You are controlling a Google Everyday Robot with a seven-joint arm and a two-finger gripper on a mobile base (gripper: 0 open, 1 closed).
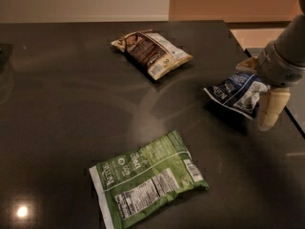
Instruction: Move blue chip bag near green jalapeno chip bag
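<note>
The blue chip bag point(234, 92) lies crinkled on the dark table at the right, near the edge. My gripper point(259, 87) comes in from the right and is open, with one cream finger point(271, 109) on the near side of the bag's right end and the other point(248, 64) on the far side. The arm hides the bag's right end. The green jalapeno chip bag point(147, 180) lies flat at the front centre, label side up, well apart from the blue bag and to its lower left.
A brown-and-cream chip bag point(152, 53) lies at the back centre. The dark tabletop point(66, 104) ends just right of the gripper, with a lighter floor beyond. A bright light reflection shows at the front left.
</note>
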